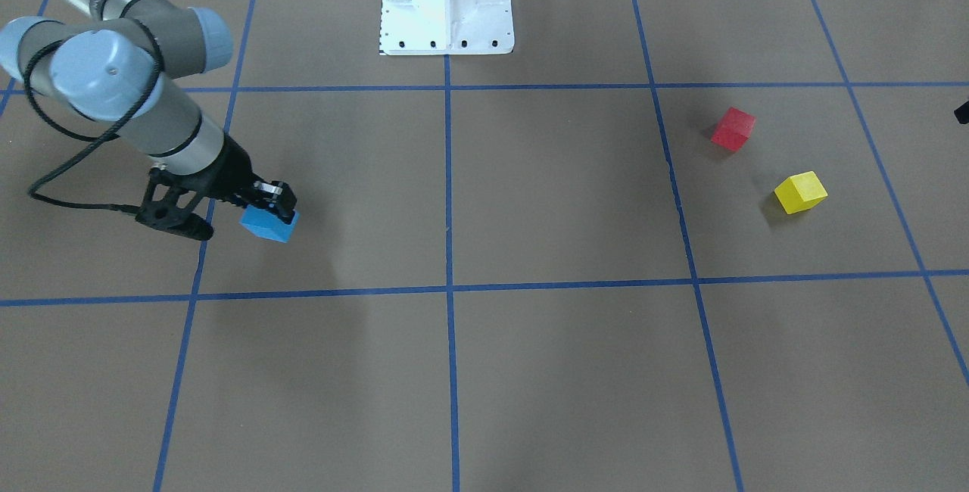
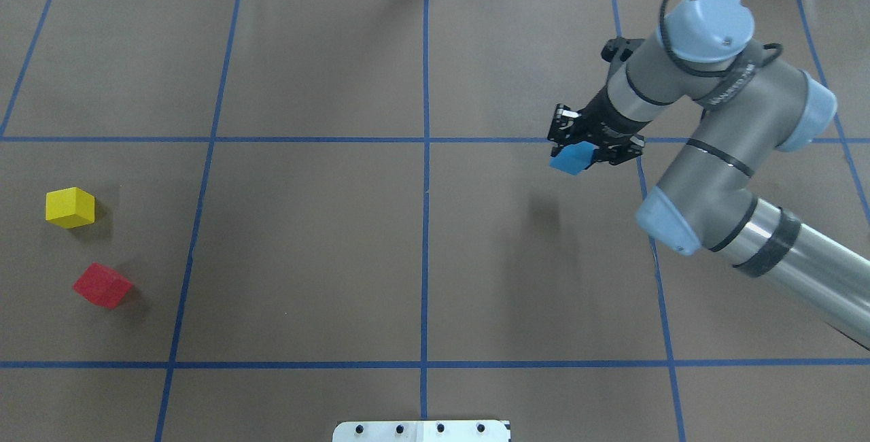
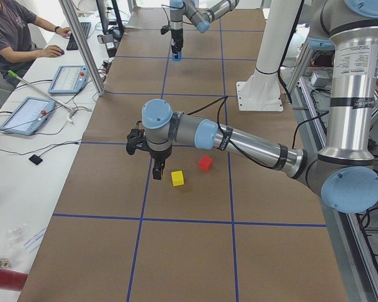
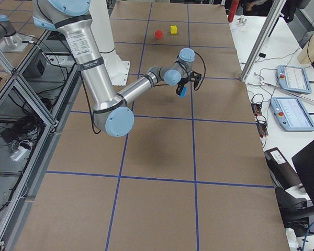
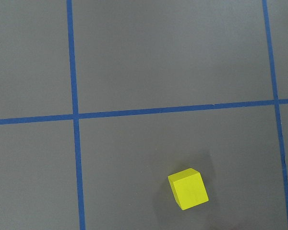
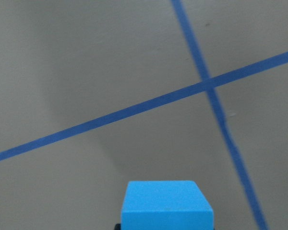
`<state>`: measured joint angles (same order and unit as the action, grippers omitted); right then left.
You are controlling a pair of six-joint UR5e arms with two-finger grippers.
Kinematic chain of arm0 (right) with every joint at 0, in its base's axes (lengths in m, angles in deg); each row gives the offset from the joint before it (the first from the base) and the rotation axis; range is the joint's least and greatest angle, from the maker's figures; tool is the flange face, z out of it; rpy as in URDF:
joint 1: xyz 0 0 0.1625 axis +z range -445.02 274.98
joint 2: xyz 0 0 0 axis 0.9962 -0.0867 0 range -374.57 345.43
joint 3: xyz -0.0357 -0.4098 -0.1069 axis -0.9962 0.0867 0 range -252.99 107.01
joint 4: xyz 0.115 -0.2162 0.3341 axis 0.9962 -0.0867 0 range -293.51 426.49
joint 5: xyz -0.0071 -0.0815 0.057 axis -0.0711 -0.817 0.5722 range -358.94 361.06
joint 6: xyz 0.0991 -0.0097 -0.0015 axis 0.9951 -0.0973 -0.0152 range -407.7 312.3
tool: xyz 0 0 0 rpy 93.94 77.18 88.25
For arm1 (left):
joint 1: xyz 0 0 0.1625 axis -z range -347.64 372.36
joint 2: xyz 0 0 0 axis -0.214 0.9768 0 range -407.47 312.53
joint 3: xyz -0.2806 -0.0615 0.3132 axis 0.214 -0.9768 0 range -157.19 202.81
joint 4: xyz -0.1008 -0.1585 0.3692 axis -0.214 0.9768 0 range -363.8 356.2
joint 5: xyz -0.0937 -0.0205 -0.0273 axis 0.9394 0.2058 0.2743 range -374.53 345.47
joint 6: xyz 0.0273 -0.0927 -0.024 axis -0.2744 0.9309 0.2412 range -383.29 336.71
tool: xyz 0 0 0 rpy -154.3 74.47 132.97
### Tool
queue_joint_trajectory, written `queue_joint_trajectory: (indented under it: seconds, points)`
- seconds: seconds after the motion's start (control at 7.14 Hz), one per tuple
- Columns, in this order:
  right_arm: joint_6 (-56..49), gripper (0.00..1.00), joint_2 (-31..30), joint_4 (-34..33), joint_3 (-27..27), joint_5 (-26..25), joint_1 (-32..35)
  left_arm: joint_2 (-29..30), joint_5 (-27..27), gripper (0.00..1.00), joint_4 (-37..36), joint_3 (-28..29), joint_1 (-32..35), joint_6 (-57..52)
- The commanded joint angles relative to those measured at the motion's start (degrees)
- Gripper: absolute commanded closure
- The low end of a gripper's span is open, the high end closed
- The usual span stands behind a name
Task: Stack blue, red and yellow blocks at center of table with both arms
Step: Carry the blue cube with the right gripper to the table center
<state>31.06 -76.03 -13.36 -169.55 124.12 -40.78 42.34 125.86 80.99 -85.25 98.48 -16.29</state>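
My right gripper [image 2: 582,148] is shut on the light blue block [image 2: 573,158], which it holds above the table [image 2: 326,245] on the right half, its shadow cast apart below. The front-facing view shows the same blue block [image 1: 270,225] in that gripper [image 1: 274,208]. On the left half the yellow block [image 2: 69,207] and the red block [image 2: 102,285] rest close together on the table. My left gripper [image 3: 157,172] hangs just beside the yellow block [image 3: 177,178]; I cannot tell whether it is open or shut. The left wrist view has only the yellow block [image 5: 188,189].
The white pedestal base [image 1: 447,7] stands at the robot's side of the table. A person [image 3: 12,31] sits at a side desk with tablets [image 3: 28,114] beyond the table's far edge. Metal frame posts [image 3: 82,44] rise there.
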Motion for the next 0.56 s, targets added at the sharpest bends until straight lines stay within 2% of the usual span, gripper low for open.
queue_joint_trajectory:
  seconds: [0.0, 0.14, 0.42]
  points:
    - [1.92, 1.0, 12.8, -2.33, 7.3, -6.85, -8.0, 0.1, -0.02, 0.0, 0.02, 0.21, -0.6, 0.99]
    - [2.28, 1.0, 16.94, -2.15, 12.14, -8.95, -10.47, 0.1, -0.02, 0.0, -0.06, 0.3, -1.3, 1.17]
    - [1.76, 1.0, 20.92, -1.98, 16.91, -9.76, -12.24, 0.02, -0.02, 0.0, -0.06, 0.39, -1.31, 1.26]
